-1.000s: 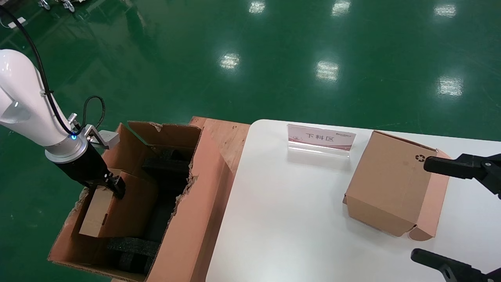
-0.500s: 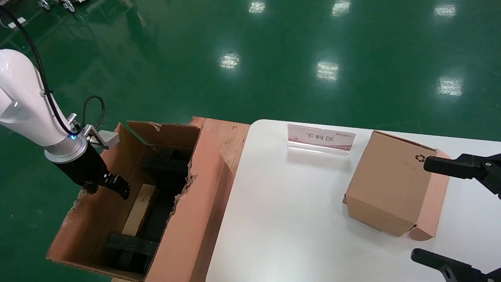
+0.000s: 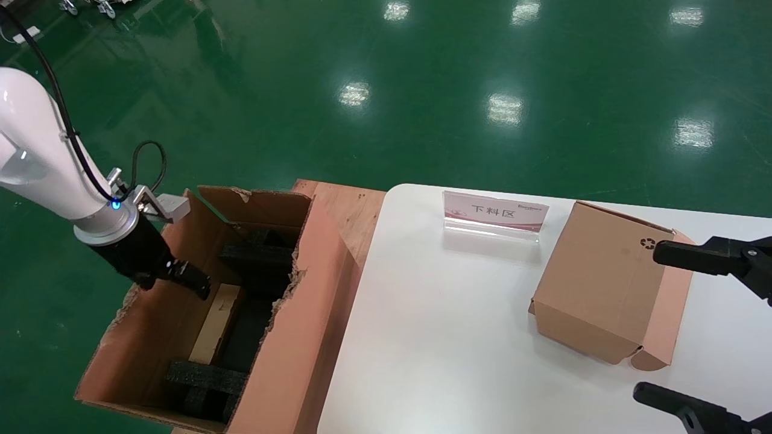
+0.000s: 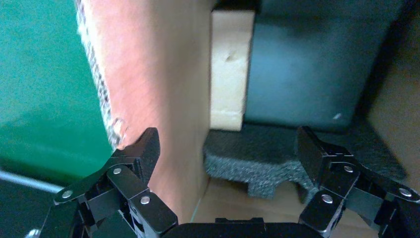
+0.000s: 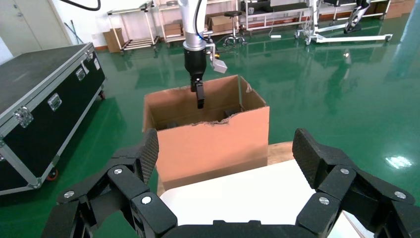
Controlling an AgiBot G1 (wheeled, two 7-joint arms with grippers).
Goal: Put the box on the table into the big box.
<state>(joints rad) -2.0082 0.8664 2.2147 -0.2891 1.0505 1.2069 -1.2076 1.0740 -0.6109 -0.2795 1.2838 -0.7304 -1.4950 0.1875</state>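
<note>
The box lies deep in the big box, only a pale strip showing past the near wall and foam. The right gripper is cut off by the frame edge.

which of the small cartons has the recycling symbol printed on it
The small carton on the white table, at, by the right gripper; the symbol sits near its top corner. The plain box lies inside the big box.
</note>
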